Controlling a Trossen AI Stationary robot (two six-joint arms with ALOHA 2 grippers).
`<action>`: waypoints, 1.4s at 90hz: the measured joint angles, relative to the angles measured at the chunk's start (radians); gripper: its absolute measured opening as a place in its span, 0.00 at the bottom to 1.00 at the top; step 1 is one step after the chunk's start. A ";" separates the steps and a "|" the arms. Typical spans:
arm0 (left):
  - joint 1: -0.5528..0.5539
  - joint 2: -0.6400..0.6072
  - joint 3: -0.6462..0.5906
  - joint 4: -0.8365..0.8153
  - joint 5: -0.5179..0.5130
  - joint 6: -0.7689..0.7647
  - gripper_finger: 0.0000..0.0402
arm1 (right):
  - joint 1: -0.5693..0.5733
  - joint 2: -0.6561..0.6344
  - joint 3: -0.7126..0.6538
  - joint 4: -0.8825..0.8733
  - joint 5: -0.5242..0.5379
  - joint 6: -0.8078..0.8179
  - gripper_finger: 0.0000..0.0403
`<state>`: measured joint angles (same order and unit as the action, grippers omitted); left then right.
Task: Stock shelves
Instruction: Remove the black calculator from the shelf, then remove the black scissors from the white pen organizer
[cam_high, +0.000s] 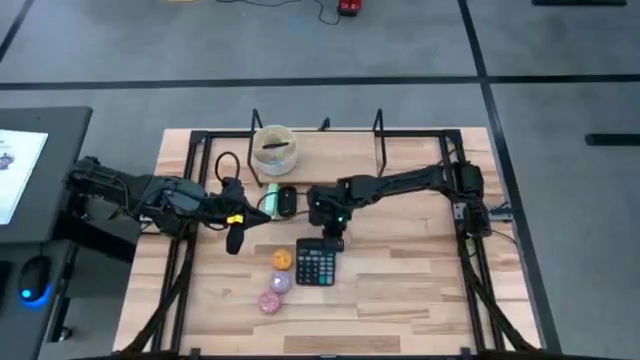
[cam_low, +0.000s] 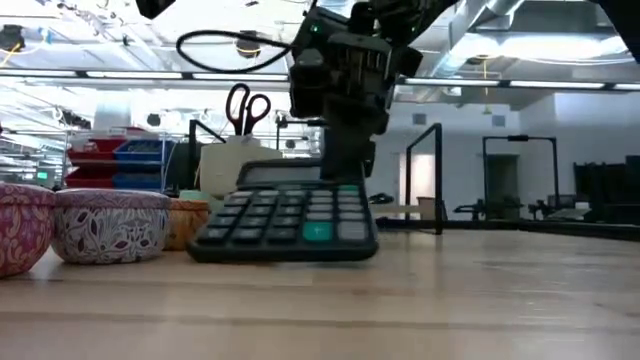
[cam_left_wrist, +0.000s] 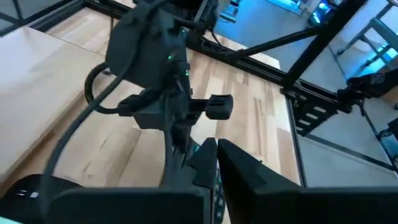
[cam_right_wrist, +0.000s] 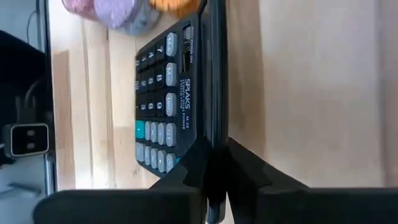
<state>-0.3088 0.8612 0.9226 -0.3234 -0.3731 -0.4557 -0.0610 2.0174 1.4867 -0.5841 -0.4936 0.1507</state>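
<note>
Bench (cam_high: 400, 290) of pale wood fills the high view, black frame rails around it. Shelves (cam_high: 330, 145) sit at 12 o'clock on the bench, a low rack with thin black uprights at both ends; a round pale container (cam_high: 274, 148) stands on its left part, with scissors (cam_low: 243, 108) in it by the low view.

Right arm reaches in from 3 o'clock toward bench centre. Right gripper (cam_high: 332, 240) points down at the far edge of a black calculator (cam_high: 316, 266); right wrist view shows the jaws closed narrow on that edge, one finger (cam_right_wrist: 186, 171) on the key side. Shelves lie at 12 o'clock from these jaws, well apart.

Left arm comes in from 9 o'clock. Left gripper (cam_high: 236, 240) hangs just at 9 o'clock of the calculator, near it; cannot tell its jaws' state.

Small items: dark object (cam_high: 287, 201) between the two arms, below the rack. Orange tin (cam_high: 281, 259), patterned tin (cam_high: 279, 282) and pink tin (cam_high: 268, 302) in a row at 8 o'clock of the calculator.
</note>
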 joint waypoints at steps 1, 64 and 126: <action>0.000 0.000 0.000 0.000 -0.003 0.000 0.00 | -0.001 0.000 0.000 0.002 0.000 -0.002 0.09; 0.000 0.000 0.000 0.001 -0.086 -0.027 0.00 | -0.053 -0.001 0.033 0.005 -0.029 0.029 0.48; 0.123 0.010 0.000 0.169 -0.240 0.262 0.00 | -0.246 -0.451 0.158 -0.384 0.180 -0.168 0.49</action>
<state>-0.1861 0.8708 0.9226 -0.1541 -0.6135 -0.1936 -0.3067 1.5668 1.6447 -0.9676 -0.3138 -0.0171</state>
